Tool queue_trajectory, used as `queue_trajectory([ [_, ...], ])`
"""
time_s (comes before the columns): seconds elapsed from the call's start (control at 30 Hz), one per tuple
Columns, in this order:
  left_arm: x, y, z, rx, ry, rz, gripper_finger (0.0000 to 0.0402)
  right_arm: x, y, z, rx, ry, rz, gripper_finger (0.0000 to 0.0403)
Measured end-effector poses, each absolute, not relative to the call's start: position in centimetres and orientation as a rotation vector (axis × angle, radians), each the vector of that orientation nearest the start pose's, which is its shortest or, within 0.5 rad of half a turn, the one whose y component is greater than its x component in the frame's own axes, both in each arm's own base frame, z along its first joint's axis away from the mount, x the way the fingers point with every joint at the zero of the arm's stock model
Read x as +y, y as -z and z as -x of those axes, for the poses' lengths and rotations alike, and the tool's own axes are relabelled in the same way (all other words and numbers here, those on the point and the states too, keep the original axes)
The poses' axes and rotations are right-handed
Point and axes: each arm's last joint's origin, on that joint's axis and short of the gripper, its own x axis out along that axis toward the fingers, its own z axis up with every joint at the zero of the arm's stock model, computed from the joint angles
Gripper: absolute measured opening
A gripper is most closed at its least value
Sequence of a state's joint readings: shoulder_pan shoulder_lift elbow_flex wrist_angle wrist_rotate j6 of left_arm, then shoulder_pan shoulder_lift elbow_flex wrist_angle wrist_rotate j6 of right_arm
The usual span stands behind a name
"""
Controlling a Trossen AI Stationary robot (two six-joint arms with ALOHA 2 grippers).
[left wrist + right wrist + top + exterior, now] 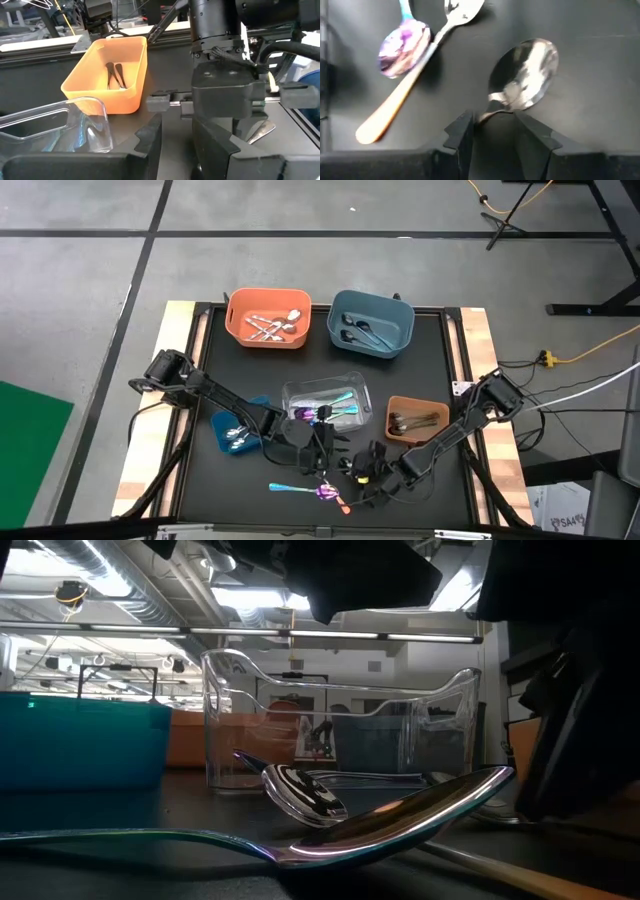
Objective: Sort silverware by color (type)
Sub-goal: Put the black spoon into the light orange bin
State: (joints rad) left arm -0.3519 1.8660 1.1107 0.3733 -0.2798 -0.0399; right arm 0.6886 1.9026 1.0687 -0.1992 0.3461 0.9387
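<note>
You see the right gripper [495,120] lowered at the near middle of the black surface [420,355]. Its fingers [462,131] stand apart on either side of the neck of a plain silver spoon [525,80], which lies bowl-up on the surface. The gap is wider than the neck, so nothing is clamped.

Just beside that spoon lie an iridescent purple spoon [404,44] and a fork with an orange handle [415,80], the two crossing one another.

The left gripper [177,122] hovers close by, facing the right gripper. Its fingers [150,145] are apart with nothing between them.

From above you find sorted silverware in five bins:
- Orange bin [240,330], far left: silver pieces.
- Blue bin [400,340], far right: dark spoons.
- Clear bin [292,392], middle: iridescent pieces.
- Brown bin [395,430], right: a few utensils whose colour you cannot tell.
- Small blue bin [220,425], left: silver-bowled pieces.

At surface height, the iridescent spoon's handle fills the foreground, with the clear bin behind it.
</note>
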Motion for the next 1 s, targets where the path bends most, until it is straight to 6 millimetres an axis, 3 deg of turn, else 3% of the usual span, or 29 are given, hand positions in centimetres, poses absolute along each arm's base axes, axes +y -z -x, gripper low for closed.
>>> queue_trajectory([
  [0.6, -13.0, -19.6, -38.4, 0.364, 0.056, -0.077, 0.0102, 21.6, -12.8, -28.2, 0.956, 0.219, -0.266, 0.0129],
  [0.83, -12.8, -19.6, -38.4, 0.364, 0.052, -0.076, 0.0102, 21.6, -12.8, -28.2, 0.951, 0.249, -0.325, 0.0129],
  [1.0, -12.8, -19.6, -38.4, 0.364, 0.053, -0.076, 0.0102, 22.1, -14.1, -28.8, 0.973, 0.25, -0.326, 0.0129],
])
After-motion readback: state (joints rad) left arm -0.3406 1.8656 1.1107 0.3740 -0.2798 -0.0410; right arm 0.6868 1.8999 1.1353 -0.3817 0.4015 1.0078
